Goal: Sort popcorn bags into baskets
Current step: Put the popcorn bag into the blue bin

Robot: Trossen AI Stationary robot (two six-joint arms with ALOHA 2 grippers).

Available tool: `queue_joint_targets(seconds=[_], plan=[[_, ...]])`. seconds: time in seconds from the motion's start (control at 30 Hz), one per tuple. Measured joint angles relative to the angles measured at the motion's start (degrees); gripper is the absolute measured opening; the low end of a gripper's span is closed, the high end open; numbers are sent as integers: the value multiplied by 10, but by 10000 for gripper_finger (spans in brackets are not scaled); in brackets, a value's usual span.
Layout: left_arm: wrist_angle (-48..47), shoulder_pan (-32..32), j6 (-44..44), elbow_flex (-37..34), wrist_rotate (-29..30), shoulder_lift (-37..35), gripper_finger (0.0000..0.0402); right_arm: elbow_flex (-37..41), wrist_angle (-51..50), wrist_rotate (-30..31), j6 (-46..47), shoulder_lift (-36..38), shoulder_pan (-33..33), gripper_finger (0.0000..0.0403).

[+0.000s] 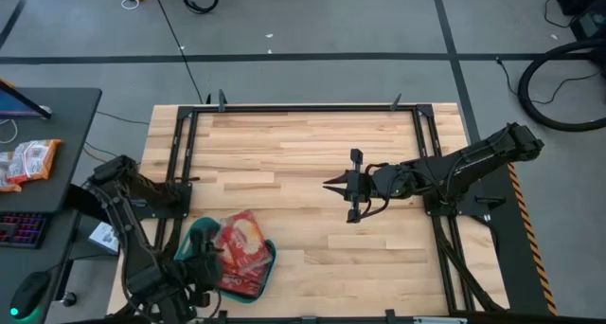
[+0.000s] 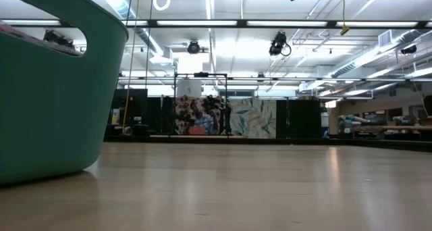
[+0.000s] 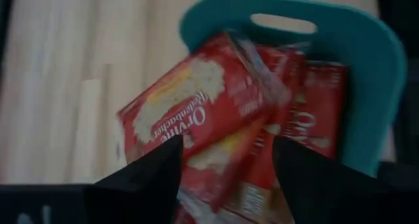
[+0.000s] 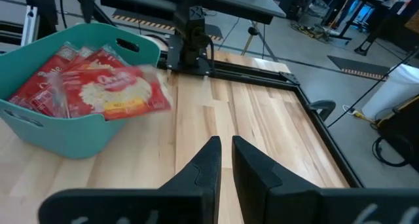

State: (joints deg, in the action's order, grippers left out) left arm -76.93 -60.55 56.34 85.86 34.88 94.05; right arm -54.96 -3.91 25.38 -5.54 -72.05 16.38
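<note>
The teal basket stands at the table's near left corner; its wall fills the left of the low view. Several red popcorn bags lie piled in it. The top bag sticks out over the basket rim. My left gripper hangs over the basket, open, with its fingers still above the bags. My right gripper is over the middle of the table, shut, and points toward the basket.
Bare wood stretches between the basket and my right gripper. Black frame rails run along the table's edges. A side desk to the left carries an orange-and-white packet and a keyboard.
</note>
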Motion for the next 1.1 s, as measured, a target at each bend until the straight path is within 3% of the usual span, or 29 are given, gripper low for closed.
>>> queue_joint_targets(seconds=[0.23, 0.37, 0.63, 0.87, 1.1], plan=[[-56, 61, -3, 0, 61, 12, 205, 0, 0, -30, 6, 0, 0, 42], [-57, 97, -56, 0, 61, 16, 185, 0, -9, -34, 19, -7, -1, 39], [-56, 107, -71, -1, 118, 16, 159, 0, -20, -49, -2, -125, -9, 50], [-52, 128, -81, -1, 124, 16, 141, 0, 57, -140, -56, -211, -46, 83], [32, 207, -228, -43, 116, 7, 119, 0, 98, -235, -62, -240, -133, 124]])
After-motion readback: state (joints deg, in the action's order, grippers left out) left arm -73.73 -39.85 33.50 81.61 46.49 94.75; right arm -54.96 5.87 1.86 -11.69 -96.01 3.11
